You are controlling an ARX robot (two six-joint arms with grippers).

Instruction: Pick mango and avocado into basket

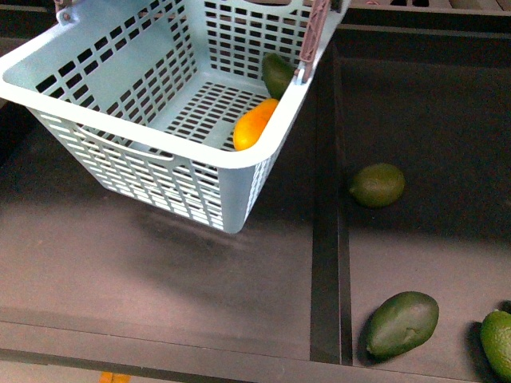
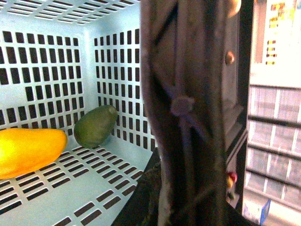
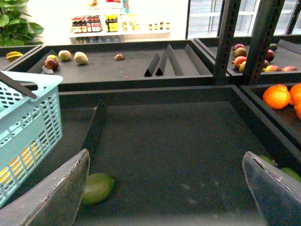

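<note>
Dark surface (image 1: 200, 271): basket (image 1: 120, 128) holds mango (image 1: 254, 124), avocado (image 1: 278, 73) at 1 o'clock; my right hand (image 3: 169, 188) released, left hand holding the basket by its handle.

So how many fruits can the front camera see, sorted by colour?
Yellow-orange: 1, the mango in the basket.
Green: 4, the avocado in the basket, plus a paler round fruit, a dark oval fruit and an edge fruit outside it.
Total: 5.
</note>
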